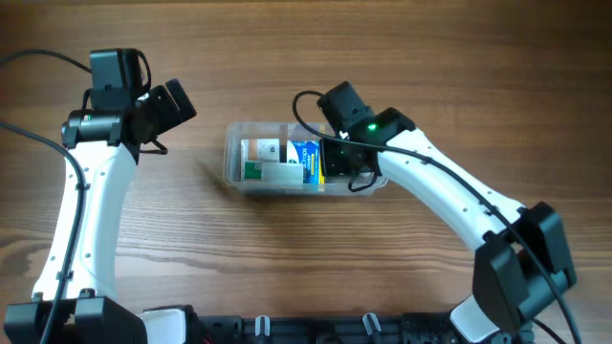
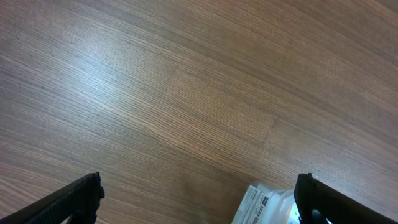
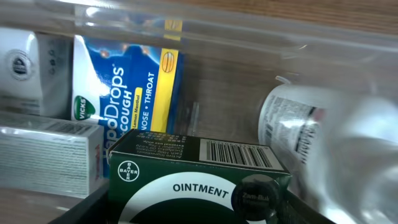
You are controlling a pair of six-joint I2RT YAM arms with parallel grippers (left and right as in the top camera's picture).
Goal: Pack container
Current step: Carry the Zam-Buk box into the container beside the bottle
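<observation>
Where container [image 1: 232, 159] sits, brown wood-grain table [image 1: 430, 57] shows throughout.

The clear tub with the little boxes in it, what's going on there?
The right gripper is down inside the container, holding a green ointment box beside a blue cough-drops box and a white bottle already in there. The left gripper hangs open above the table, holding nothing.

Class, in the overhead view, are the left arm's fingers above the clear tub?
No, the left fingers hang over the table, well left of the tub.
</observation>
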